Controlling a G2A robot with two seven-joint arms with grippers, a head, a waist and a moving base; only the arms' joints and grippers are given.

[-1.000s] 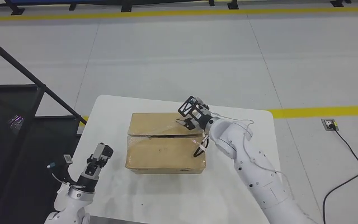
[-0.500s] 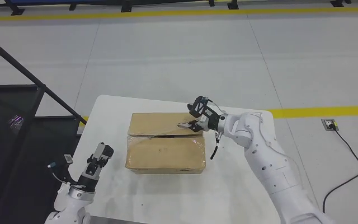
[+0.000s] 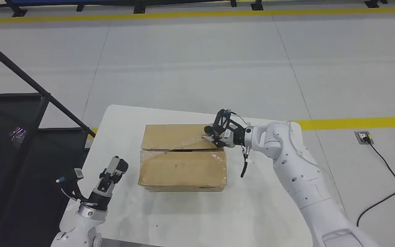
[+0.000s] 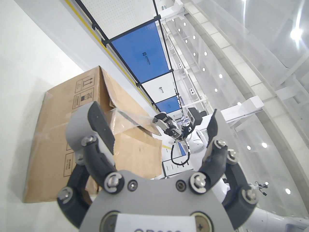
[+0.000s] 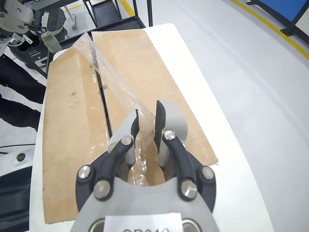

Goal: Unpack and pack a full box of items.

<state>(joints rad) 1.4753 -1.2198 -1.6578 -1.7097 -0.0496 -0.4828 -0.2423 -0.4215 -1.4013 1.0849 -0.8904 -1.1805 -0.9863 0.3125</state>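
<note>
While my right gripper [image 5: 146, 113] is partly open around the clear plastic tape strip [image 5: 113, 83], its length runs to my left along the centre seam of the brown cardboard box [image 5: 144, 73].

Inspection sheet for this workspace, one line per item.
Surface: white rounded table, carrying the box.
Job's things: brown cardboard box, flaps down; clear tape strip partly peeled off its top seam.
Clutter: nothing seen.
End effectors: right end effector partly open around the clear tape strip at the box's right end; left end effector open, by the table's near-left corner, apart from the box.
Cables: black cable loop hanging at the right wrist; black floor cable to a floor socket.
Surroundings: grey floor, yellow line; black rack beside the table.
</note>
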